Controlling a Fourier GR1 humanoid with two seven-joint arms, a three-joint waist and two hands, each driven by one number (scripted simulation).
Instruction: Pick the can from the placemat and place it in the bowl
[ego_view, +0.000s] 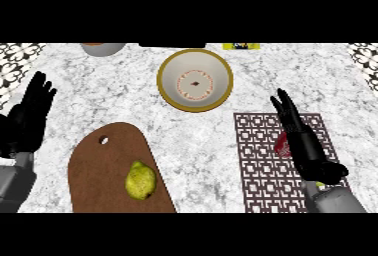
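Observation:
A red can (282, 144) lies on the patterned placemat (258, 165) at the lower right, mostly hidden behind my right hand (301, 137). That hand stretches over the mat with straight fingers pointing away from me, above the can, nothing held. The white bowl (195, 80) with a yellow rim stands at the top centre, apart from the mat. My left hand (29, 112) rests open at the left edge, fingers up.
A brown cutting board (103, 165) with a yellow-green pear (139, 180) lies at the lower left. At the back edge sit a grey bowl (102, 48), a dark object (172, 45) and a yellow item (242, 46).

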